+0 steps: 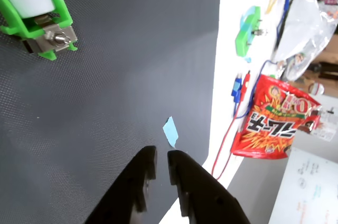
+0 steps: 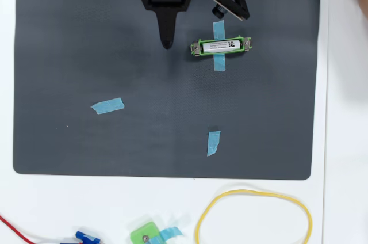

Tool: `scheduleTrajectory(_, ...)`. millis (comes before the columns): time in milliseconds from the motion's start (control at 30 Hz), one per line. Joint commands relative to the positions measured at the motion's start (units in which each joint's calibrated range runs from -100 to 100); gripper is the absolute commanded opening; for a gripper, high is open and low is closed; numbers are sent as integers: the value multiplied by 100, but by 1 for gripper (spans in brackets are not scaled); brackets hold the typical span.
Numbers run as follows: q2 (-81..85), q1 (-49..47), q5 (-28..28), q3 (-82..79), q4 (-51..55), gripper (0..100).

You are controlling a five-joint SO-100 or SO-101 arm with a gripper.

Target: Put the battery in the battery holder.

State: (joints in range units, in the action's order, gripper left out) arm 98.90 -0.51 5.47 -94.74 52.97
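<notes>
A white surface (image 2: 172, 209) carries a large dark grey mat (image 2: 86, 37) with a fine woven texture, which fills most of the overhead view. Off the mat, the wrist view shows a red snack bag (image 1: 274, 118) with printed lettering, a clear plastic bag (image 1: 303, 28) behind it, and red and blue wires (image 1: 237, 94) trailing along the white edge. A yellow cable loop (image 2: 253, 215) lies on the white strip below the mat in the overhead view, beside a squarish green piece (image 2: 144, 233) with a screw. The black arm enters from the top of the overhead view, its fingers (image 2: 167, 39) drawn nearly together with only a thin gap, holding nothing. Just right of them sits the battery holder (image 2: 221, 46), a narrow bright green frame with silver ends, lying on top of a blue tape strip (image 2: 219, 54). The battery (image 2: 221, 45), white-silver with dark print, lies seated inside it. Two more blue tape scraps (image 2: 107, 105) lie on the mat.
</notes>
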Motion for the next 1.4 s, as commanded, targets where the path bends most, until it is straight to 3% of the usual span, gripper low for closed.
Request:
scheduleTrajectory(0,51,-17,-9,-24,0,0)
scheduleTrajectory(1367,68,25,-20,-526,-17,0)
